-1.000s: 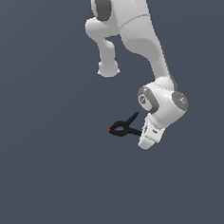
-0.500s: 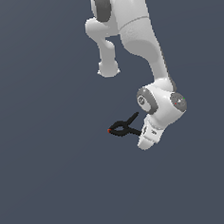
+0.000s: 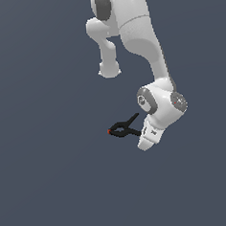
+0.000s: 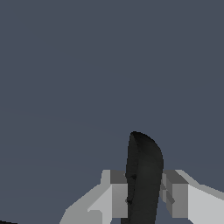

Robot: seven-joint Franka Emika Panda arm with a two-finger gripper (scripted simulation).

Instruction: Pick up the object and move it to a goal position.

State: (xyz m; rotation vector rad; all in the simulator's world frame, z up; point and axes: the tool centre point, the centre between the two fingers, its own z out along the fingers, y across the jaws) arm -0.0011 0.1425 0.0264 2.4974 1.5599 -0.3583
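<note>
The object, a small black spring clamp point(image 3: 124, 129) with a tiny red tip pointing to the exterior view's left, hangs beside the white hand of the arm. Its two thin handles run toward my gripper point(image 3: 143, 136), which is shut on one of them. In the wrist view a black handle of the object point(image 4: 143, 175) stands between the two grey fingertips point(image 4: 117, 194), which press on it from both sides. My gripper point(image 4: 144, 194) shows only its tips there. The clamp's looped jaws are out of the wrist view.
The white arm point(image 3: 138, 41) reaches down from the top of the exterior view. Around it is only a plain dark grey-blue background, and no goal marker shows.
</note>
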